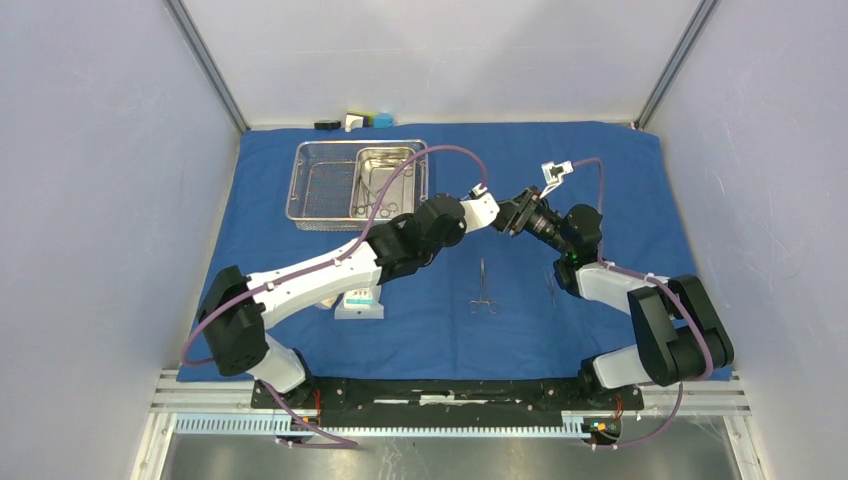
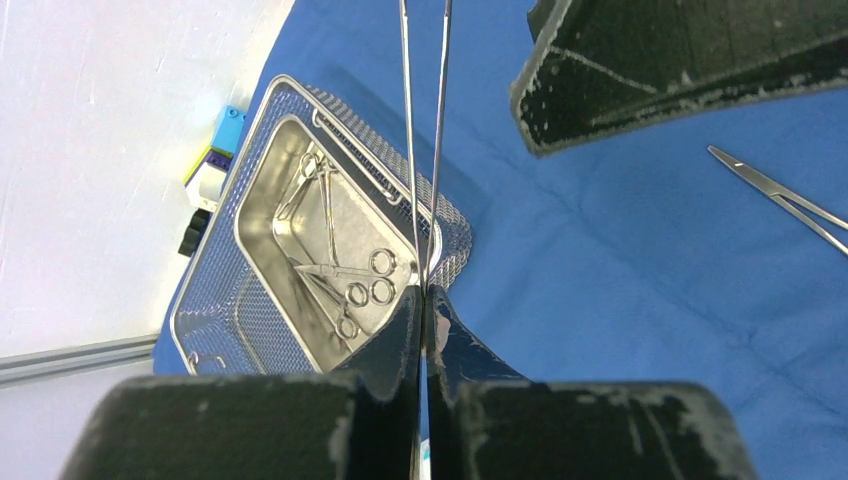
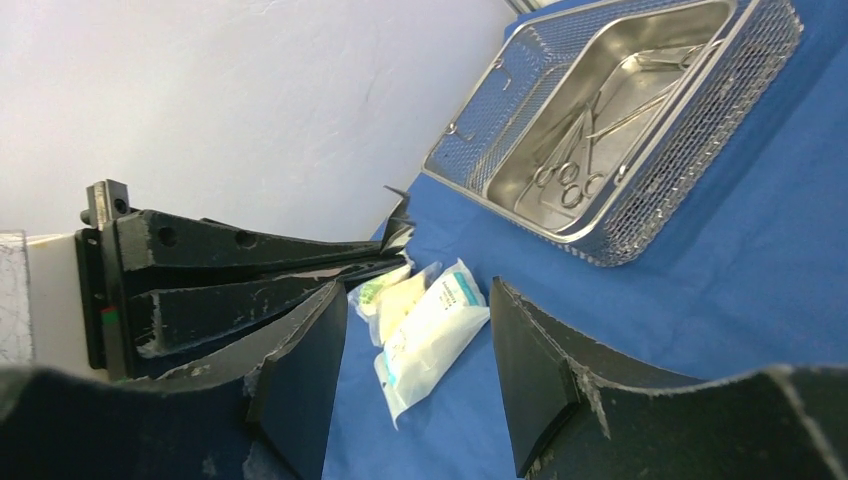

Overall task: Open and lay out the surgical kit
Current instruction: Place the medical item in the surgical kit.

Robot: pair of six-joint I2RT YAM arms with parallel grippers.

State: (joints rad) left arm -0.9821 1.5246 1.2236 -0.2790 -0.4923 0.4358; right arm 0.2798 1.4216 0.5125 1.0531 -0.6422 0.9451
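Left pincer (image 2: 425, 300) is clamped on a slim steel instrument (image 2: 408, 150), shanks poking out past its tips. Right pincer (image 3: 418, 290), jaws apart, sits just opposite, empty. It's light, stiff, slick steel, so I'd pinch mid-shank. Pan (image 2: 265, 215) with the rest lies just beyond.

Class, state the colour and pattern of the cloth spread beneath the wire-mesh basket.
The cloth is plain blue with no pattern, seen best in the top external view.

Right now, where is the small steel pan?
In the top view, the steel pan sits in the right half of the mesh basket, far left on the blue cloth.
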